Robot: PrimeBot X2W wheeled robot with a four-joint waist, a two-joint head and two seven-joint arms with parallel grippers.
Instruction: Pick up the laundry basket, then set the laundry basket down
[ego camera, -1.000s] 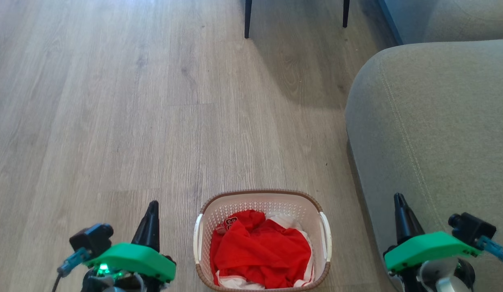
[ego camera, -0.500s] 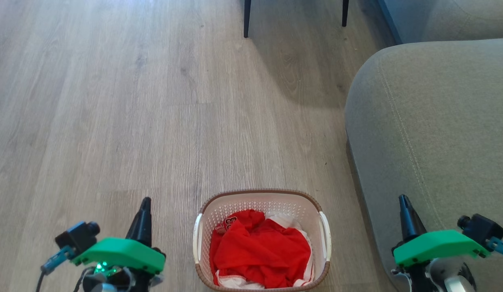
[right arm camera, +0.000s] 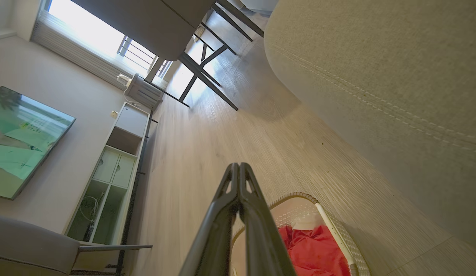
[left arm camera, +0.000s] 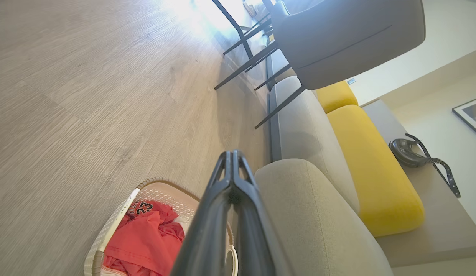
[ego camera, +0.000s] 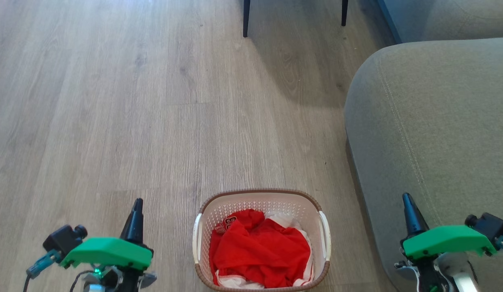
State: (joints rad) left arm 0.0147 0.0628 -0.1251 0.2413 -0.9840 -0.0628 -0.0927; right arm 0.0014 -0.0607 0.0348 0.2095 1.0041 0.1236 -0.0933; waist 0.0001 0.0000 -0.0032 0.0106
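The laundry basket (ego camera: 259, 195) stands on the wooden floor at the bottom middle of the head view, cream-white with a brown rim, white side handles and red and white clothes inside. It also appears low in the left wrist view as the basket (left arm camera: 107, 237) and in the right wrist view as the basket (right arm camera: 299, 203). My left gripper (ego camera: 137, 202) is shut, well left of the basket and clear of it. My right gripper (ego camera: 407, 197) is shut, well to the right, in front of the sofa arm. Both sets of fingers press together in the wrist views, left gripper (left arm camera: 232, 154) and right gripper (right arm camera: 238, 165), holding nothing.
A grey-green sofa arm (ego camera: 429, 113) rises just right of the basket. Dark chair legs (ego camera: 247, 18) stand on the floor at the far top. Yellow cushions (left arm camera: 372, 168) lie on the sofa. A TV (right arm camera: 23, 142) and a white cabinet (right arm camera: 111, 172) line the far wall.
Both grippers have drawn outward in the head view, the left further left and the right further right. The basket has stayed put.
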